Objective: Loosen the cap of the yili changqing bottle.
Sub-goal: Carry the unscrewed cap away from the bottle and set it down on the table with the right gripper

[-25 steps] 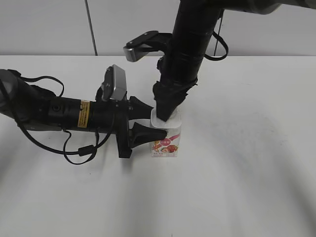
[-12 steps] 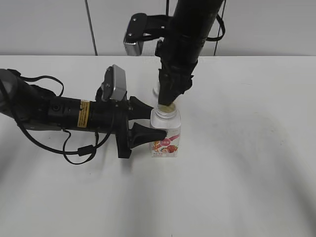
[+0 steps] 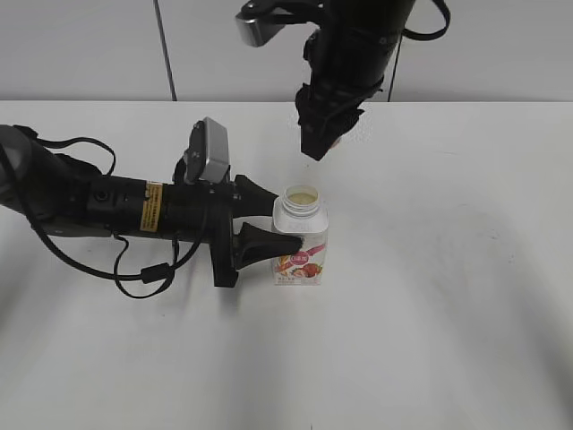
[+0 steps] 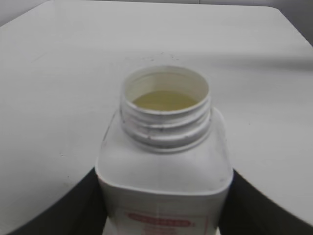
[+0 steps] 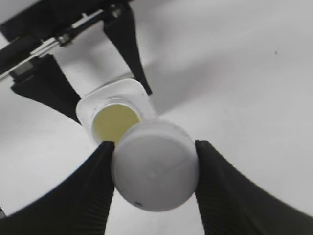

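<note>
The left hand [image 3: 269, 224] clamps the open bottle [image 3: 301, 240] upright on the desk [image 3: 448, 296], while the right hand [image 5: 152, 181] pinches the cap [image 5: 155, 171] above it.

White table [image 3: 430, 340], pale wall [image 3: 81, 45] behind

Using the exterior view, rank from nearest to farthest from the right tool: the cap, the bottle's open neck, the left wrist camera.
1. Small round white plastic cap: clamped in the right tool.
2. White bottle's open neck: directly below.
3. Grey boxy left wrist camera: off to the left.
</note>
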`<state>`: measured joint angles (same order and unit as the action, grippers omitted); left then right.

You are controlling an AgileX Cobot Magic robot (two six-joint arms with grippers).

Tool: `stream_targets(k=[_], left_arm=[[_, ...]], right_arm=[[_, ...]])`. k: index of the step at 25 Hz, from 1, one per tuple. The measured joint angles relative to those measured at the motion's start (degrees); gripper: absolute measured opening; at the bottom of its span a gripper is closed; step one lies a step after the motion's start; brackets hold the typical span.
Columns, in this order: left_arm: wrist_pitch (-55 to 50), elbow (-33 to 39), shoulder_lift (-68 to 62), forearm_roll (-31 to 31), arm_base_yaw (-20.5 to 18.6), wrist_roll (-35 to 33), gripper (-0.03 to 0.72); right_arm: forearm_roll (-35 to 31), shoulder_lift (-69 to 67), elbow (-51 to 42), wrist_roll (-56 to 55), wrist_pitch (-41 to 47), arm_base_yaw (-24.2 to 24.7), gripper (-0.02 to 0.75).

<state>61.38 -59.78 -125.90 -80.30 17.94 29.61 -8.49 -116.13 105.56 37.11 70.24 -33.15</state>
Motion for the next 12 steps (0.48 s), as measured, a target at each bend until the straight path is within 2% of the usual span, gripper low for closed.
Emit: stream_targets(k=[5,12], left_arm=[[0.0,0.0,0.0,0.0,0.0,0.0,0.397],[0.0,0.0,0.0,0.0,0.0,0.0,0.397]], right_arm=[[3.47,0.12,0.0,-13.27,0.0,0.1,0.392],[2.29,1.33,-1.06,-18.98,-0.07,3.51,0.392]])
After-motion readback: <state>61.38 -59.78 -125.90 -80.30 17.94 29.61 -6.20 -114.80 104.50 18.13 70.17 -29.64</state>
